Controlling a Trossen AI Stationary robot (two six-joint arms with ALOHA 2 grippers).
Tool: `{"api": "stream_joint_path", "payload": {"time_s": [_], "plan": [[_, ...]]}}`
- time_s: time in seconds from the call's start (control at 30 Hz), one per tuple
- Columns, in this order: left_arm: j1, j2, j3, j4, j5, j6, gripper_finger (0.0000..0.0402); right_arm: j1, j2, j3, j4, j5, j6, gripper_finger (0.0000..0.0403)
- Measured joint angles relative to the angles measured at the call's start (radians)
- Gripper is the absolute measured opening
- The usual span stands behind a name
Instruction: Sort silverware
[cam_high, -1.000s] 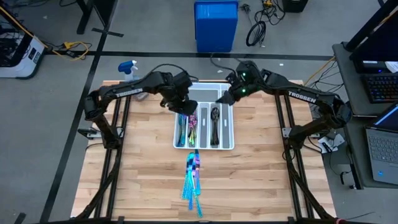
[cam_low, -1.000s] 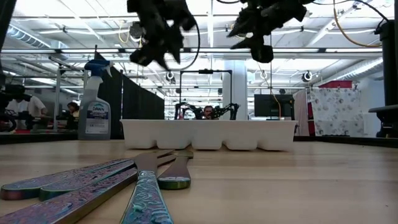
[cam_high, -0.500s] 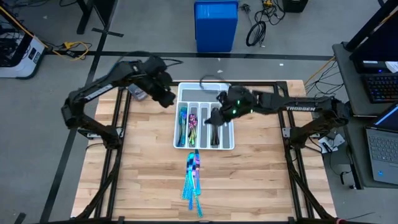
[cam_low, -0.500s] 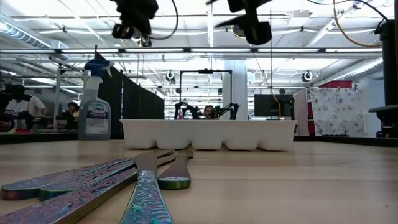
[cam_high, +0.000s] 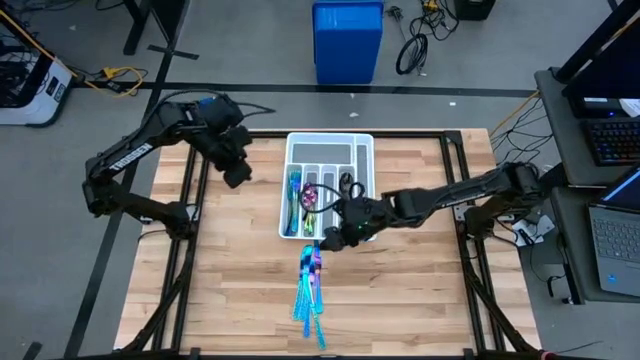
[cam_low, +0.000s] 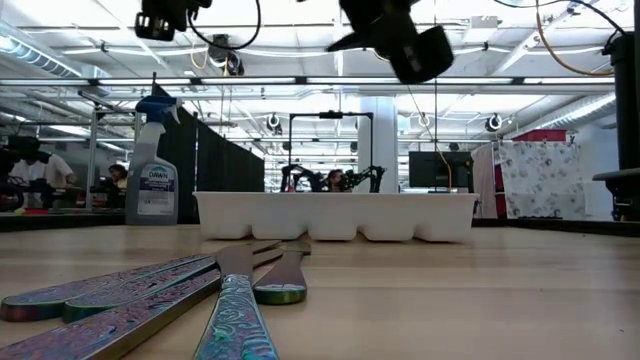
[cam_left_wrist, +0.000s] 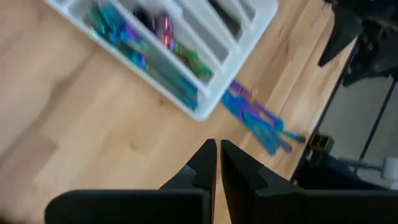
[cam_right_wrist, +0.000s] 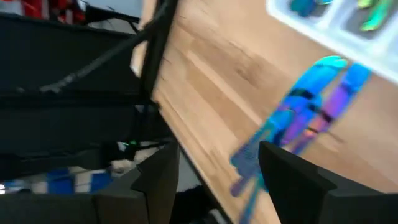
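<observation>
Several loose pieces of silverware (cam_high: 312, 285), blue and iridescent, lie in a bundle on the wooden table near its front edge, and they also show in the foreground of the low view (cam_low: 200, 300). The white tray (cam_high: 366, 190) behind them holds teal, purple and dark pieces in separate slots. My right gripper (cam_high: 335, 232) hovers open over the tray's near edge, just beyond the loose silverware (cam_right_wrist: 305, 118). My left gripper (cam_high: 235, 165) is shut and empty, raised above the table to the left of the tray (cam_left_wrist: 249, 25).
A spray bottle (cam_low: 152, 180) stands at the table's far left corner. A blue bin (cam_high: 347, 40) stands on the floor beyond the table. Bare wood lies left and right of the loose bundle. People and equipment show far behind the tray in the low view.
My left gripper has drawn away from the tray toward the table's left edge and risen. My right gripper has swept from the tray's far end across it toward the near edge, rolling as it went, and now hangs just beyond the loose bundle. The silverware has not moved.
</observation>
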Motion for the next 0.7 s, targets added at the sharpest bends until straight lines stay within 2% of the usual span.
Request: {"api": "stream_joint_path", "payload": {"time_s": [0.13, 0.33, 0.5, 0.7], "plan": [[-0.046, -0.024, 0.000, 0.009, -0.023, -0.062, 0.0009, -0.014, 0.029, 0.000, 0.104, 0.000, 0.030, 0.0201], [-0.136, -0.034, 0.000, 0.029, -0.048, -0.211, 0.0009, -0.074, 0.018, 0.000, 0.068, -0.035, -0.077, 0.0201], [-0.246, -0.036, 0.000, 0.043, -0.138, -0.427, 0.0009, -0.175, -0.026, 0.000, 0.043, -0.166, -0.254, 0.0201], [-0.396, -0.008, -0.033, 0.227, -0.229, -0.763, 0.0009, -0.328, -0.096, 0.000, 0.023, -0.414, -0.509, 0.0201]]}}
